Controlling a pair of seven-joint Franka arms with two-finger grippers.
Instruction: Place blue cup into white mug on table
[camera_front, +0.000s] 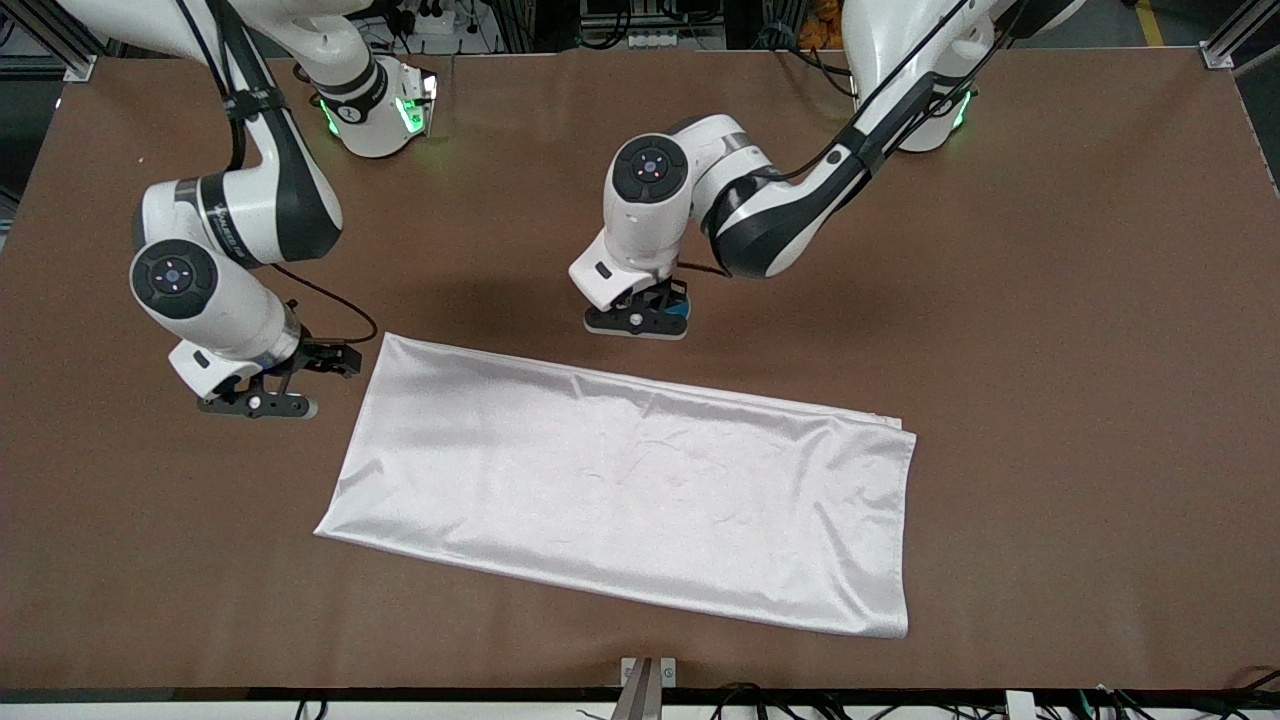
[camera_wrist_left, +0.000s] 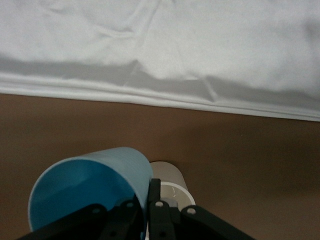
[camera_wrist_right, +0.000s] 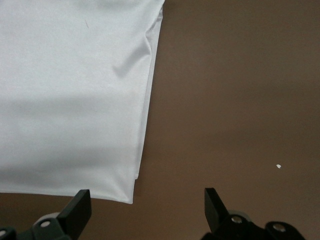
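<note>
My left gripper (camera_front: 640, 318) is shut on the rim of the blue cup (camera_wrist_left: 90, 185), one finger inside the cup and one outside. The cup hangs tilted over the brown table (camera_front: 1050, 300), a little way from the white cloth's edge. In the front view only a sliver of the blue cup (camera_front: 681, 309) shows under the hand. The white mug (camera_wrist_left: 171, 179) stands on the table right beside and partly under the cup; the left hand hides it in the front view. My right gripper (camera_front: 262, 392) is open and empty, high over the table by the cloth's corner.
A white rectangular cloth (camera_front: 620, 490) lies flat across the middle of the table, nearer the front camera than both grippers. Its long edge (camera_wrist_left: 160, 95) shows in the left wrist view and its corner (camera_wrist_right: 131, 197) in the right wrist view.
</note>
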